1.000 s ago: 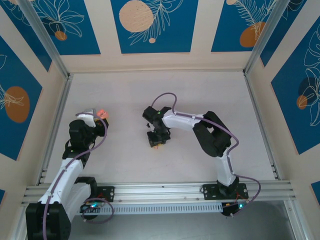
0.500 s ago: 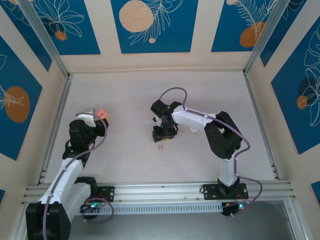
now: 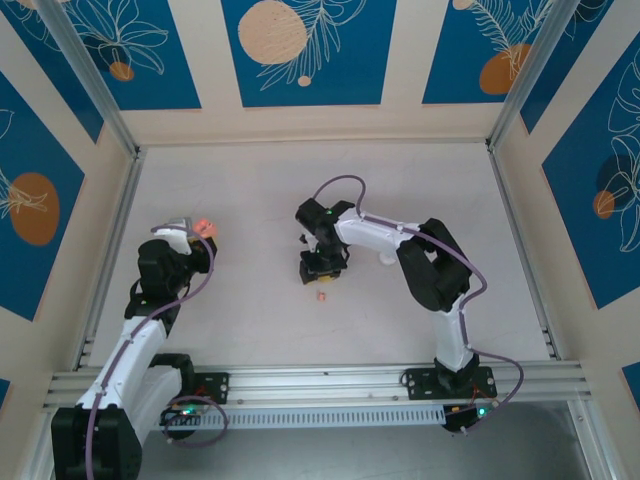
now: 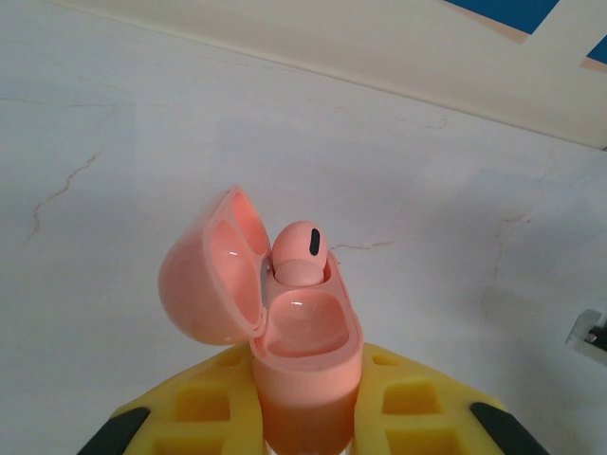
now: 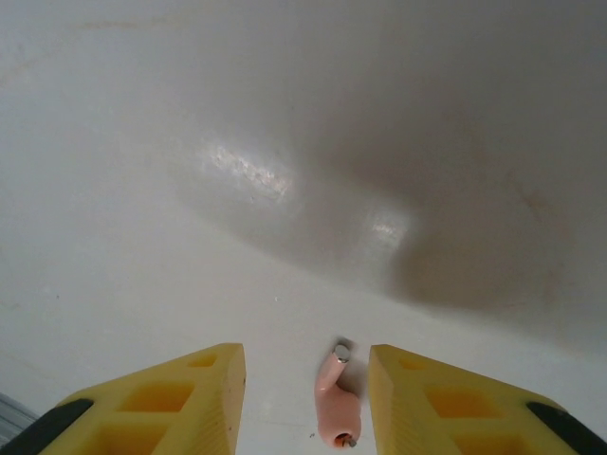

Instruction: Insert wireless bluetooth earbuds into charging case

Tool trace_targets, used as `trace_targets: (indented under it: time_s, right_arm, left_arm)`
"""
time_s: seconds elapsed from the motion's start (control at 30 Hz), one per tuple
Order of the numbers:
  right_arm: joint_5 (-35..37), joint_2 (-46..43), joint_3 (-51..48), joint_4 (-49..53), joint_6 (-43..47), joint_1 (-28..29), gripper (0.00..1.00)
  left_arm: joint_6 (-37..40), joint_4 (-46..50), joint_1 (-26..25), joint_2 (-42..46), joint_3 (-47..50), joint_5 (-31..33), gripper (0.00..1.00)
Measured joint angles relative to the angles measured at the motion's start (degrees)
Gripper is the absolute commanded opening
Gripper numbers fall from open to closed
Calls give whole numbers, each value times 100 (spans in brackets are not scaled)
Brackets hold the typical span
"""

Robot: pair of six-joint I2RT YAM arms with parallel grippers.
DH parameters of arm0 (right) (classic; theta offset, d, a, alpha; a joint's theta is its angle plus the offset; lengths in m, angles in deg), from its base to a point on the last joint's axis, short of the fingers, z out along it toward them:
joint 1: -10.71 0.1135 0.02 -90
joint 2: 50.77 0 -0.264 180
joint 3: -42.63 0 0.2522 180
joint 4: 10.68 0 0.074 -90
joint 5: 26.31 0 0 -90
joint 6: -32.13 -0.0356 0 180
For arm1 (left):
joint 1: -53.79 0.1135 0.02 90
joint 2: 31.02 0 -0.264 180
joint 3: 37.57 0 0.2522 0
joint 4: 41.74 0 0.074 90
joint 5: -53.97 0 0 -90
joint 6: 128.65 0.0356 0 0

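The left gripper (image 4: 303, 384) clamps the single pink charging case (image 4: 305, 334), lid flipped open, one earbud (image 4: 300, 252) seated inside. The second earbud (image 5: 335, 402) lies loose on the white table (image 5: 285, 142), between the parted, empty fingers of the right gripper (image 5: 304, 368).

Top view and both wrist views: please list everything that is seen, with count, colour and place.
Table: one, white, under everything.
Wall panels: several, blue with orange, around the table.
Case: one, pink, lid open, held by the left end effector.
Seated earbud: one, pink, in the case.
Loose earbud: one, pink, on the table under the right end effector.
Arms: two, white and black, near edge.
Left end effector: one, yellow, shut on the case.
Right end effector: one, yellow, open around the loose earbud.
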Motion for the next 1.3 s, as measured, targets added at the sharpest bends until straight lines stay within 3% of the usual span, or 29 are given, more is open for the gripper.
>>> trace_targets:
  time_s: [0.63, 1.3]
  right_arm:
    - [-269, 299, 0, 101, 31, 160, 34]
    - [-544, 481, 223, 544, 758, 542, 29]
  left_arm:
    - [0, -2, 0, 0, 0, 0, 15]
    - [0, 4, 0, 31, 0, 0, 15]
